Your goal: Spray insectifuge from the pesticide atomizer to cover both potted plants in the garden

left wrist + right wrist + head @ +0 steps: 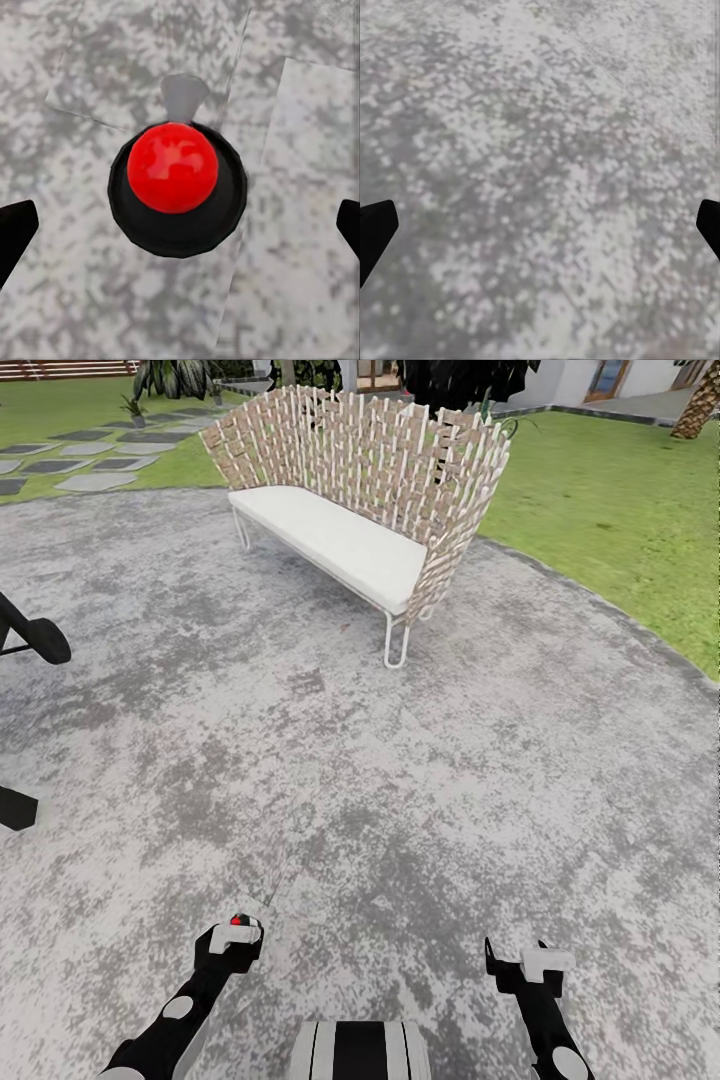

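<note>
The pesticide atomizer [178, 184] sat between the fingers of the left gripper [232, 940], seen end-on in the left wrist view: a glossy red round cap on a black round collar, with a small grey nozzle sticking out toward the top of the view. Its long axis ran along the fingers (its body was hidden). The left jaws were open around it; the right gripper [540, 225] was spread wide over mottled grey paving [400, 780]. A woven bench [360, 490] stood ahead, near lawn [610, 510].

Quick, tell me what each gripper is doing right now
Left gripper: open around the atomizer, red cap showing between its fingers.
Right gripper: open, empty.
</note>
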Available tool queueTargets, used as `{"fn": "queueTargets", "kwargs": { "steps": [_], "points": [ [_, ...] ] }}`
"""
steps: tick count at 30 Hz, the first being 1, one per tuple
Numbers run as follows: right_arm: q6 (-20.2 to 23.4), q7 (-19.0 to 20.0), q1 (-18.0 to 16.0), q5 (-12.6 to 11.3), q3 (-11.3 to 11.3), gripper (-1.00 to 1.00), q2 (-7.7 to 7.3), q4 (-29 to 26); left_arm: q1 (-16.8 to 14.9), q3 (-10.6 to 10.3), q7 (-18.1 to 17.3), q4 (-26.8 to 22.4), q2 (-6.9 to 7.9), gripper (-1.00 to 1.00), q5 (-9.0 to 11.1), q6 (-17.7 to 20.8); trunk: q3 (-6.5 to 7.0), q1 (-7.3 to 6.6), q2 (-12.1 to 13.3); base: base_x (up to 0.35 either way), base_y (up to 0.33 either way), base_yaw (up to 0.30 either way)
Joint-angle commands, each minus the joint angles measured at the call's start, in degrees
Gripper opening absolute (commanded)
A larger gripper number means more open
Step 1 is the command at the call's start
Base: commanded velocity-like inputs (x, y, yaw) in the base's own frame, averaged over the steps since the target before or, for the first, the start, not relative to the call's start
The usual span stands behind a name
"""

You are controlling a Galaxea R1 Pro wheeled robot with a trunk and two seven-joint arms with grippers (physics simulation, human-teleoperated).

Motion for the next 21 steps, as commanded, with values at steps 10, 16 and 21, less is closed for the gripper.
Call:
{"fn": "queueTargets", "kwargs": {
  "steps": [10,16,21],
  "points": [
    [-0.1,-0.2,0.0,0.2,0.1,1.00,-0.01,0.0,0.0,0.5,-0.4,0.0,-0.04,1.00,-0.4,-0.2,-0.03,0.00,0.0,0.010,0.000,-0.010],
    [-0.1,-0.2,0.0,0.2,0.1,1.00,-0.01,0.0,0.0,0.6,-0.4,0.0,-0.01,1.00,-0.4,-0.2,-0.03,0.00,0.0,0.000,0.000,0.000],
    [-0.1,-0.2,0.0,0.2,0.1,1.00,0.00,0.0,0.0,0.6,-0.4,0.0,0.04,1.00,-0.4,-0.2,-0.03,0.00,0.0,0.000,0.000,0.000]
  ]
}}
